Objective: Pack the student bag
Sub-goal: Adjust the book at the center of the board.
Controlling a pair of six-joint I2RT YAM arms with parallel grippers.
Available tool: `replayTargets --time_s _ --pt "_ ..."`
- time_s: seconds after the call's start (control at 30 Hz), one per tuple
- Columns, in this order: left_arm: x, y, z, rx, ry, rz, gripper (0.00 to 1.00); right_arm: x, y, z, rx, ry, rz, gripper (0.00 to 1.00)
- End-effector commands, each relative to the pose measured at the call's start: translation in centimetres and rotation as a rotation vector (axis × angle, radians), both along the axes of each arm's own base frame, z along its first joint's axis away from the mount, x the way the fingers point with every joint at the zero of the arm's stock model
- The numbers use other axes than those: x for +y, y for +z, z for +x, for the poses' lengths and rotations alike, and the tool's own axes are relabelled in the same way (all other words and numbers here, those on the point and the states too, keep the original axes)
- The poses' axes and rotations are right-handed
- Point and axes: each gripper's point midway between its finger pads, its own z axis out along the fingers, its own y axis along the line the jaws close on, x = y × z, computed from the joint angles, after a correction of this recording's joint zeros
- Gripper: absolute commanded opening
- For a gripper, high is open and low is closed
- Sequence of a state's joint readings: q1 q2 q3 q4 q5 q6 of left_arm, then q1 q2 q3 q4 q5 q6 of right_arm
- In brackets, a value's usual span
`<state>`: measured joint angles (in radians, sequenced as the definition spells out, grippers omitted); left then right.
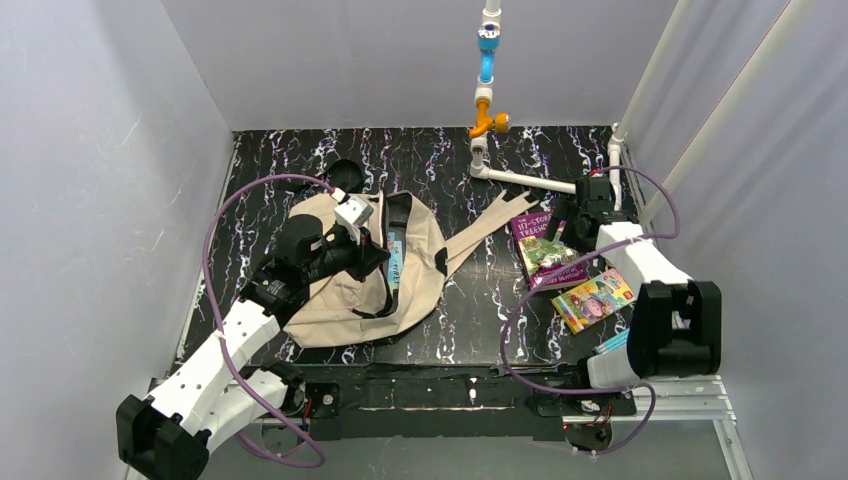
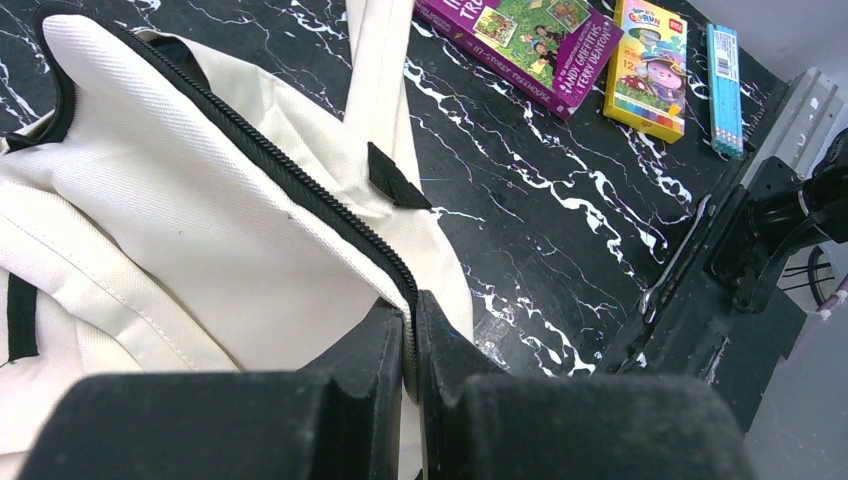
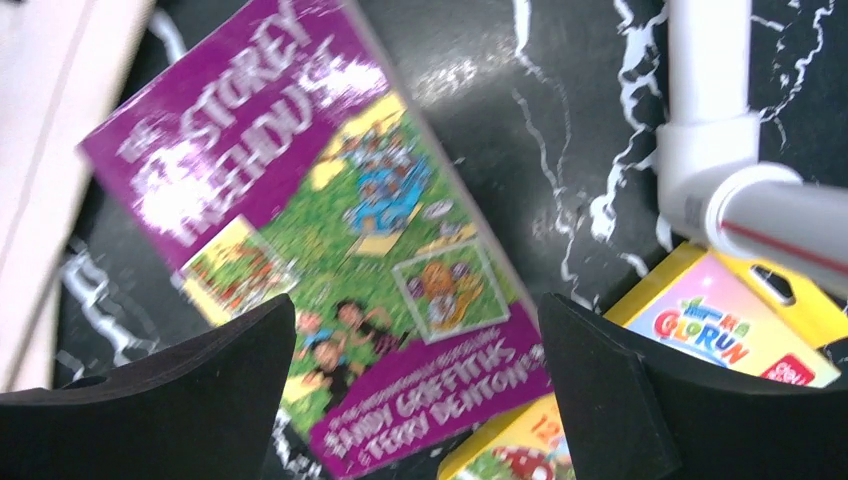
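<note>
The beige student bag lies flat at centre-left of the black marbled table, straps trailing right, its opening showing something blue inside. My left gripper is over it, shut on the bag's black zipper edge, which runs between the fingertips in the left wrist view. My right gripper is open above a purple storybook; in the right wrist view the book lies below and between the fingers. A yellow crayon box sits beside the book.
A white pipe frame with orange and blue fittings stands at the back. A light blue pencil pack lies in front of the crayon box. Grey walls enclose the table; a purple cable loops near the right arm.
</note>
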<state>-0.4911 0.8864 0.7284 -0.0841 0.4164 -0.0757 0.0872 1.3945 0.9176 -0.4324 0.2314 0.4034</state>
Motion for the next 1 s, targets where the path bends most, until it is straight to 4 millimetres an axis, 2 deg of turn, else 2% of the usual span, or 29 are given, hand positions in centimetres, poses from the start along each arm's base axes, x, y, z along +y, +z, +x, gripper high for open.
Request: replayTargets --time_s 0.0,0.13,0.2,0.23,0.27,0.3,0.47,0.53,0.6,0.67,0.73,0.8,0.87,0.97 --pt "-0.4 0.6 -0.6 -0.009 -0.036 -0.021 0.00 -2.6 -1.6 2.6 0.003 -0.060 -0.068 0.98" --pt "-0.5 0.0 -0.5 0.024 -0.034 -0.015 0.00 -1.7 -4.4 2.1 0.056 -0.025 -0.020 0.97" --pt "-0.5 -0.1 -0.5 0.030 -0.034 -0.012 0.00 -0.6 -5.1 1.4 0.070 0.012 0.034 0.91" --pt "-0.5 -0.2 -0.4 0.031 -0.032 -0.010 0.00 0.4 -5.3 0.9 0.077 0.040 0.078 0.83" --pt "-0.5 -0.3 -0.4 0.033 -0.031 -0.008 0.00 1.6 -5.5 0.1 0.086 0.058 0.135 0.71" --pt "-0.5 -0.3 -0.4 0.035 -0.031 -0.004 0.00 3.0 -5.5 -0.8 0.089 0.077 0.199 0.64" --pt "-0.6 -0.5 -0.5 0.040 -0.037 -0.003 0.00 10.8 -4.7 -6.3 0.091 0.195 0.407 0.42" --pt "-0.7 -0.6 -0.6 0.047 -0.044 -0.004 0.00 13.9 -4.0 -8.3 0.087 0.259 0.456 0.37" --pt "-0.8 -0.8 -0.6 0.053 -0.049 -0.004 0.00 17.5 -2.7 -10.3 0.072 0.367 0.544 0.37" --pt "-0.8 -1.0 -0.6 0.057 -0.050 -0.001 0.00 19.0 -1.4 -11.9 0.058 0.444 0.544 0.40" --pt "-0.8 -1.2 -0.5 0.061 -0.050 0.004 0.00 17.8 -0.5 -11.8 0.030 0.450 0.458 0.50" --pt "-0.8 -1.4 -0.5 0.063 -0.049 0.009 0.00 14.7 0.6 -10.4 -0.012 0.423 0.297 0.59" --pt "-0.8 -1.4 -0.5 0.063 -0.051 0.011 0.00 12.0 2.1 -8.2 -0.061 0.387 0.189 0.69" --pt "-1.0 -1.6 -0.5 0.069 -0.060 0.011 0.00 8.7 2.9 -4.4 -0.090 0.309 0.135 0.90"
